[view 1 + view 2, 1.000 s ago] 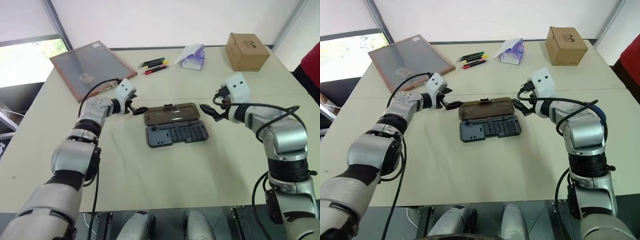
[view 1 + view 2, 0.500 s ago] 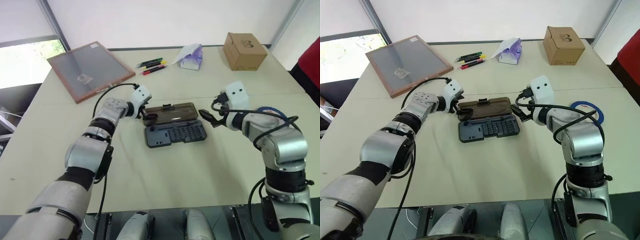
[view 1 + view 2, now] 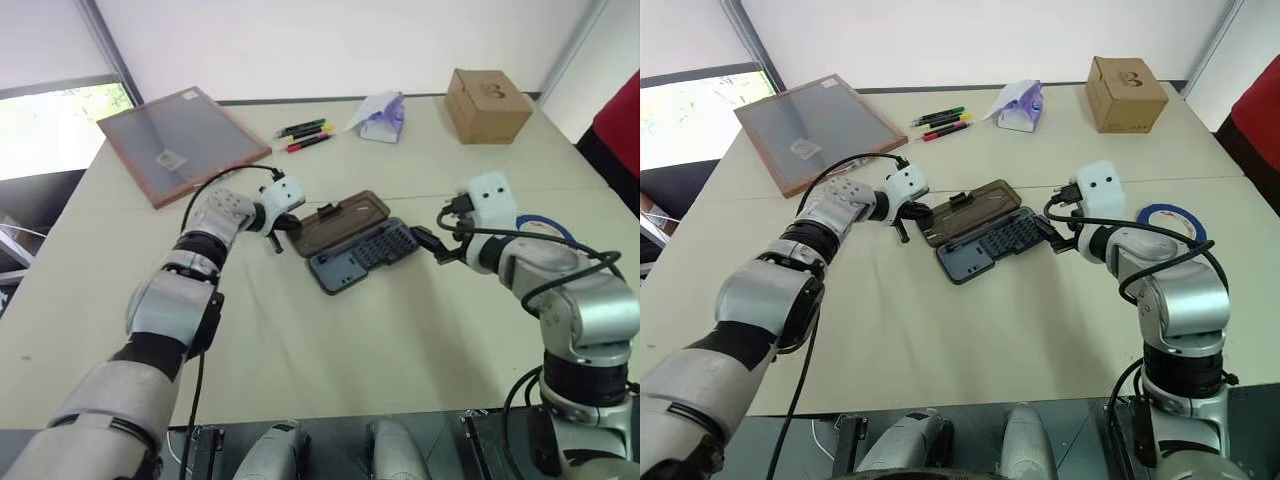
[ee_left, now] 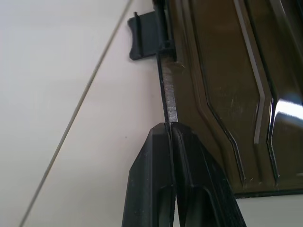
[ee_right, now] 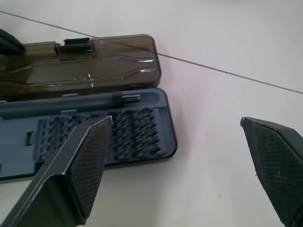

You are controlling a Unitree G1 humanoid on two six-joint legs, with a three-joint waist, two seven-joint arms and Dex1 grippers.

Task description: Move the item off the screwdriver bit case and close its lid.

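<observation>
The screwdriver bit case point(image 3: 362, 256) lies open and askew mid-table, its slotted tray of bits facing up. Its smoky lid point(image 3: 340, 222) lies flat on the far side, latch tab point(image 4: 142, 35) sticking out. My left gripper point(image 3: 279, 237) is shut, and its tips point(image 4: 169, 125) rest against the rim at the lid's left end. My right gripper point(image 3: 430, 243) stands wide open just off the case's right end, holding nothing point(image 5: 176, 119). The item, a blue tape ring point(image 3: 1167, 217), lies on the table right of my right arm, partly hidden by it.
A brown-framed grey panel point(image 3: 180, 140) lies at the far left. Coloured markers point(image 3: 305, 133), a purple-and-white pack point(image 3: 380, 115) and a cardboard box point(image 3: 487, 103) sit along the far edge. Something red point(image 3: 622, 125) shows at the right border.
My left gripper has shut and come against the lid's left end. The case has swung, left end nearer, right end farther. My right gripper drew back a little, still open.
</observation>
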